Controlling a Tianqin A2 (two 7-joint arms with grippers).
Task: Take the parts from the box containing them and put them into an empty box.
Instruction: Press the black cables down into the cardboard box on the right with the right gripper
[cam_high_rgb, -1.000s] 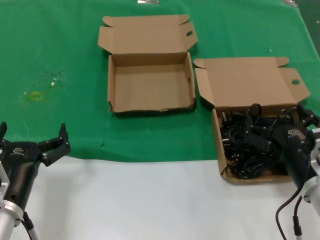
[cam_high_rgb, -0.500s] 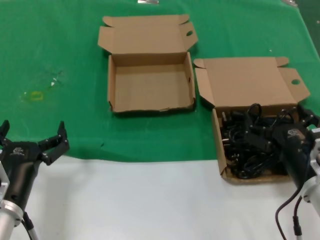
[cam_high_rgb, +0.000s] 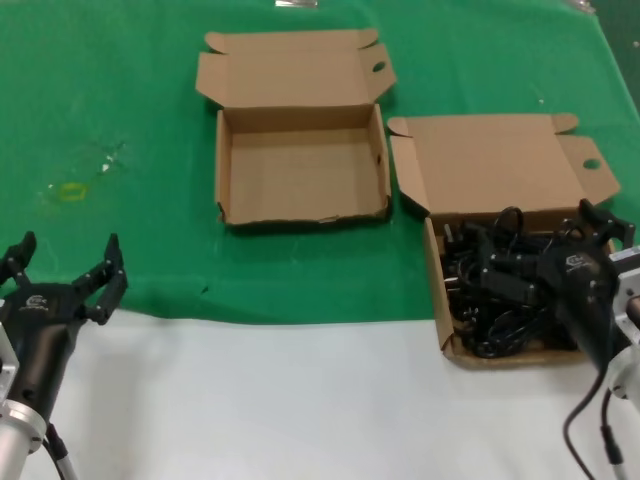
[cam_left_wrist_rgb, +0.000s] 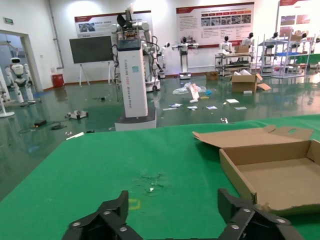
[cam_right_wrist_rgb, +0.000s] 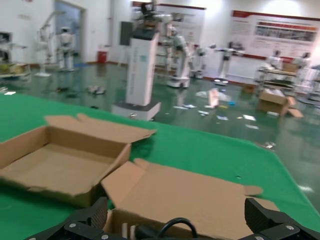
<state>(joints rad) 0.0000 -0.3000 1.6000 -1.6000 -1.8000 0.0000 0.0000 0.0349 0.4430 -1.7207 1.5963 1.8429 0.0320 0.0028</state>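
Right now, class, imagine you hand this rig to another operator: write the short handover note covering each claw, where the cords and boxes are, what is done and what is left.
Left claw: open, holding nothing, parked at the near left edge of the green mat, away from both boxes.
Right claw: open, over the full box, above the cords; no cord gripped as far as can be seen.
Boxes: both lie open on the mat, the empty box to the left of the full one.
Done: nothing moved yet; the empty box holds no cords.
Left: grip a cord, carry it to the empty box, repeat for the rest.
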